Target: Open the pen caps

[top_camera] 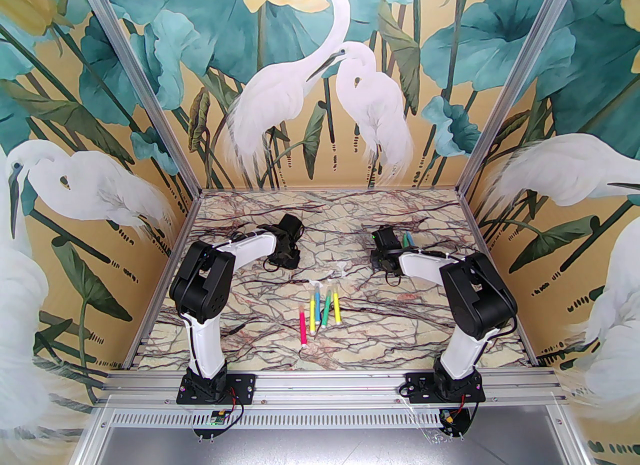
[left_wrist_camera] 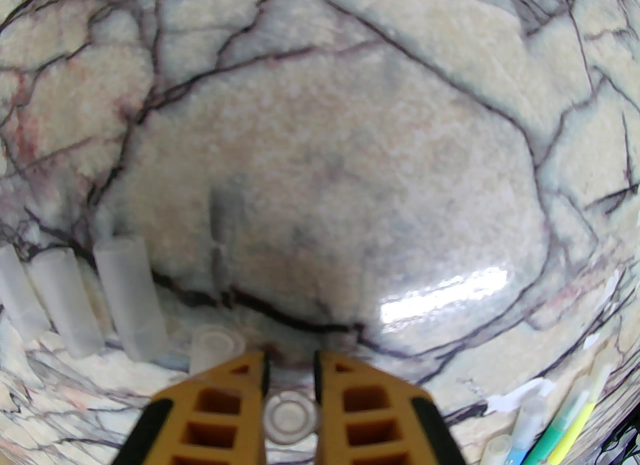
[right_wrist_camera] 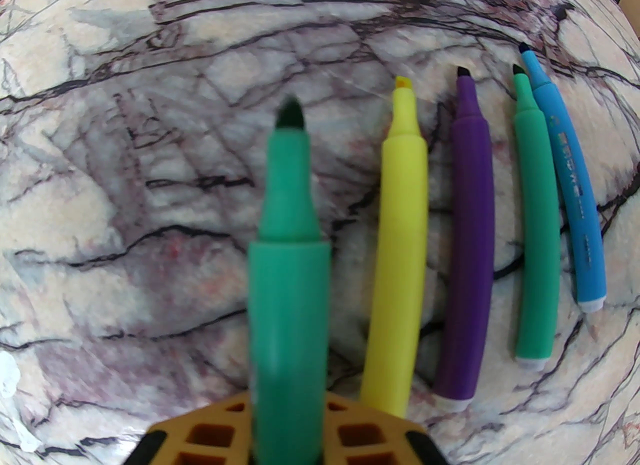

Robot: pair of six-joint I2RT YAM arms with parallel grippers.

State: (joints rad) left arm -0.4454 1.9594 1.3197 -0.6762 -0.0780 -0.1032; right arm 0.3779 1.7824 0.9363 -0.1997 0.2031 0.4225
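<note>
Your table looks like smooth stone, so shiny it shows a bright glare. The caps on it are cloudy plastic. The green pen over it is smooth, dull plastic. The left fingers are yellow plastic.

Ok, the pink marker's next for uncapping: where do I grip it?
Grip the pink marker mid-barrel from straight above, jaws across it: it lies flat, apart from the yellow marker beside it, and that likely leaves its far capped end free.
</note>
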